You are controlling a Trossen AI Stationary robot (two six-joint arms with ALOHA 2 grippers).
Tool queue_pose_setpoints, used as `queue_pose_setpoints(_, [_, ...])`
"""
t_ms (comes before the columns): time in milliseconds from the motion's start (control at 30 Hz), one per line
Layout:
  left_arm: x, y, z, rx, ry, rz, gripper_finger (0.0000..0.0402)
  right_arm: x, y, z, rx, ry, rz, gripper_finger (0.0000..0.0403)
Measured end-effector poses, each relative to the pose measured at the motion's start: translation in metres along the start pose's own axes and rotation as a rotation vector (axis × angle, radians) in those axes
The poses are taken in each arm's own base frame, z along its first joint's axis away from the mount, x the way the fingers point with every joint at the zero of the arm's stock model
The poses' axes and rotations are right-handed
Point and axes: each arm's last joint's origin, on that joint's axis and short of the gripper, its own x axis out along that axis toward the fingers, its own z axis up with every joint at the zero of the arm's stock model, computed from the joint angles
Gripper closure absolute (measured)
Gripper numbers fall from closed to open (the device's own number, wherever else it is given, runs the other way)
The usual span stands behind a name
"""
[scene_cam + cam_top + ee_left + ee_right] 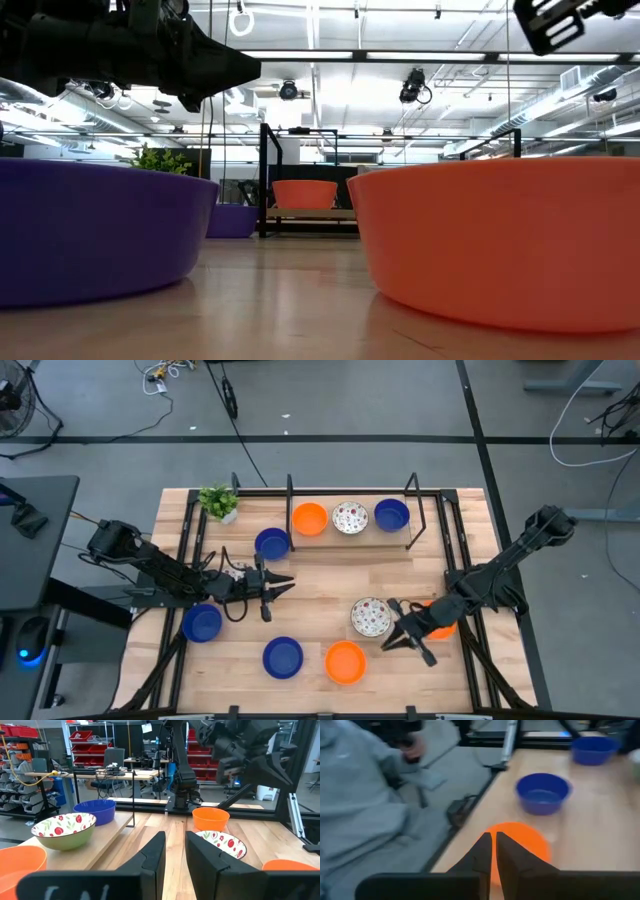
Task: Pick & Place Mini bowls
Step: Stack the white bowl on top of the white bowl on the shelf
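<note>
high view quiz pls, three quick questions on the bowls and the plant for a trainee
1. How many bowls in the high view are blue?
2. True or false: the plant stands at the front edge of the table.
3. Which bowl sits in the middle of the back shelf? a) orange b) flowered c) blue
Key: 1. Four blue bowls. 2. False, it is at the back left corner. 3. b, the flowered bowl.

Three mini bowls (349, 517) sit in a row on a raised shelf (400, 538) at the desk's (320, 575) far edge; a plant (218, 501) occupies the far left corner.
</note>
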Motion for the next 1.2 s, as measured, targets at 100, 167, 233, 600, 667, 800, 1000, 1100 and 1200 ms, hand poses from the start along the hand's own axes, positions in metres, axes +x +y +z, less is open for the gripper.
queue_pose_setpoints(100, [0.000,0.000,0.000,0.000,0.000,0.000,0.0324,0.000,0.001,0.000,-0.021,-0.036,0.016,0.0374])
queue_pose_setpoints(167, [0.000,0.000,0.000,0.000,0.000,0.003,0.0324,0.000,-0.002,0.003,-0.038,-0.055,-0.017,0.0374])
queue_pose_setpoints(233, [0.000,0.001,0.000,0.001,0.000,0.007,0.0324,0.000,-0.002,0.008,-0.039,-0.060,-0.068,0.0373])
queue_pose_setpoints(600, [0.000,0.001,0.000,0.002,0.002,0.015,0.0324,0.009,-0.003,0.026,-0.060,0.312,-0.318,0.0311])
queue_pose_setpoints(667, [0.000,0.001,0.000,0.002,0.002,0.015,0.0324,0.017,-0.001,0.030,-0.063,0.372,-0.325,0.0297])
queue_pose_setpoints(800, [0.000,0.001,0.000,0.002,0.003,0.015,0.0324,0.034,-0.001,0.024,-0.061,0.548,-0.316,0.0271])
queue_pose_setpoints(1000, [0.000,0.001,0.000,0.002,0.004,0.015,0.0324,0.060,-0.006,0.002,-0.058,0.711,-0.301,0.0253])
queue_pose_setpoints(1100, [0.000,0.001,0.000,0.002,0.004,0.015,0.0324,0.068,-0.011,-0.008,-0.085,0.764,-0.316,0.0255])
queue_pose_setpoints(1200, [0.000,0.001,0.000,0.002,0.004,0.015,0.0324,0.071,-0.014,-0.012,-0.089,0.773,-0.347,0.0262])
